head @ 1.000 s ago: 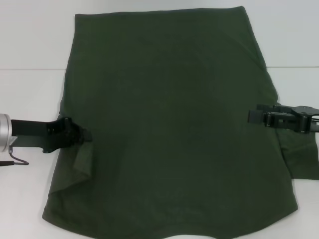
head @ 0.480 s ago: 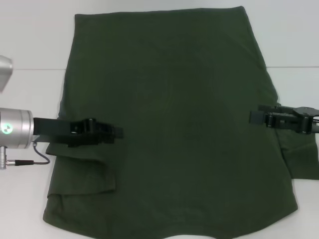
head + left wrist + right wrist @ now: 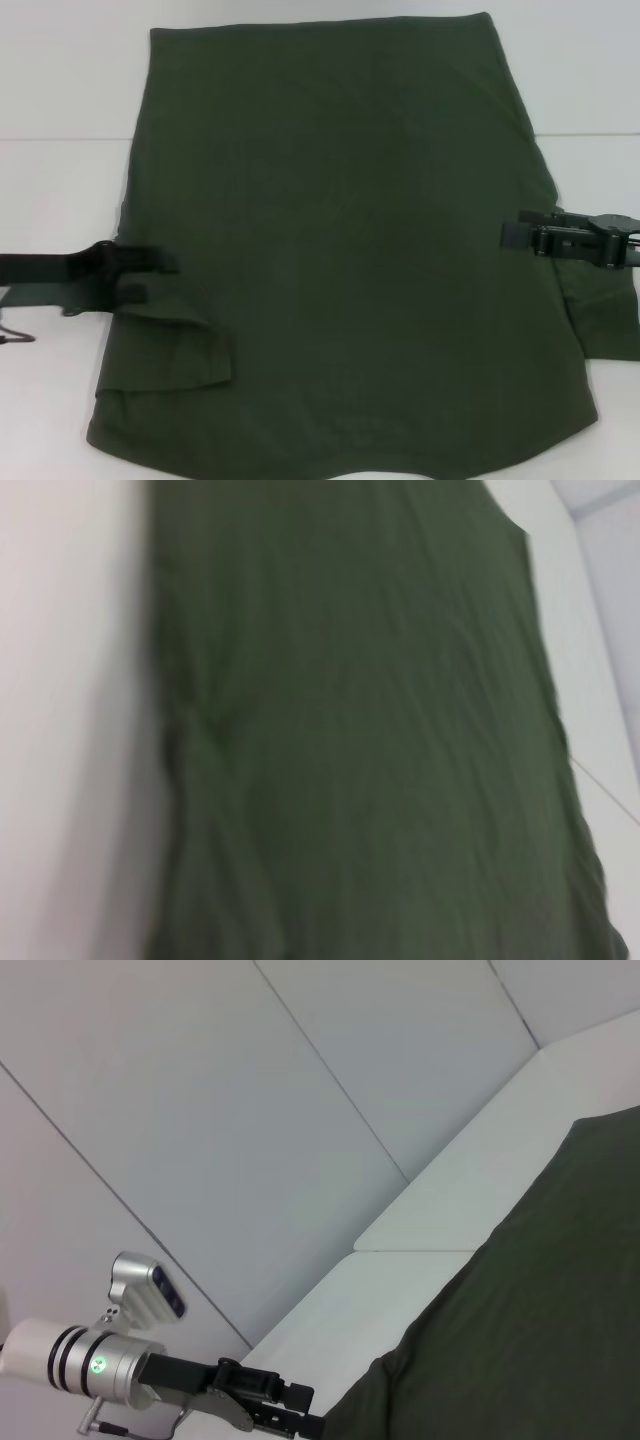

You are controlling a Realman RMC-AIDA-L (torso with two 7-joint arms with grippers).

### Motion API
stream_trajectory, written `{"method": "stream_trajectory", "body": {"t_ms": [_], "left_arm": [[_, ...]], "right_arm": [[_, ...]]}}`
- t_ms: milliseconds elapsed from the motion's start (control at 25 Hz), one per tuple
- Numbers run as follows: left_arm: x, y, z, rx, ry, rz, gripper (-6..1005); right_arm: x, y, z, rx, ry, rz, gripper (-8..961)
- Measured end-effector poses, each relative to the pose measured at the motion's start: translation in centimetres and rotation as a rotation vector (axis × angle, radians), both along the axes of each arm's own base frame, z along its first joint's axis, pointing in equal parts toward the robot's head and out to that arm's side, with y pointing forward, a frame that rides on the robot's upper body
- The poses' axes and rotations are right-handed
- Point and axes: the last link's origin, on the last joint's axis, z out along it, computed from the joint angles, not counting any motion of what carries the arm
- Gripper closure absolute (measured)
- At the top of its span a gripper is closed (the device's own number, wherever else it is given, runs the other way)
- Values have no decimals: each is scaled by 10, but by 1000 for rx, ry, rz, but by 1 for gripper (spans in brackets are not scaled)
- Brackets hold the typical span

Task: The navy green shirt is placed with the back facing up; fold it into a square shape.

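Observation:
The navy green shirt (image 3: pixel 340 250) lies flat on the white table (image 3: pixel 60 190), hem at the far side. It fills the left wrist view (image 3: pixel 350 740) and shows at one corner of the right wrist view (image 3: pixel 530 1330). Its left sleeve (image 3: pixel 175 345) is folded in onto the body. My left gripper (image 3: pixel 165 262) hovers at the shirt's left edge just beyond that sleeve, open and holding nothing; it also shows far off in the right wrist view (image 3: pixel 305 1418). My right gripper (image 3: pixel 515 235) rests at the shirt's right edge. The right sleeve (image 3: pixel 610 320) sticks out beside it.
The white table has bare strips left of the shirt and at the far right (image 3: pixel 590 90). A seam in the table top (image 3: pixel 60 139) runs across behind the arms. Grey wall panels (image 3: pixel 250 1110) stand beyond the table.
My left gripper carried the left sleeve inward over the shirt, let it go, and has drawn back to the left edge. The sleeve now lies folded in. The right arm has not moved.

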Motion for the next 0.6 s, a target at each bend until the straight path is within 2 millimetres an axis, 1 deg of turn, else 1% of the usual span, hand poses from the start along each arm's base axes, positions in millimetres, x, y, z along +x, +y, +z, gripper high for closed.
{"method": "stream_trajectory", "body": {"t_ms": [160,320,600], "left_arm": [[-16,-5,10,52,13,86,267],[-26,-7,15,87,21,134,267],[-38,-8,20,125,43,178,267]], "right_arm": [[0,0,0,-1,1,-1,43],[0,0,0,-1,1,-1,43],[-1,0,0,-1,1,0,44]]}}
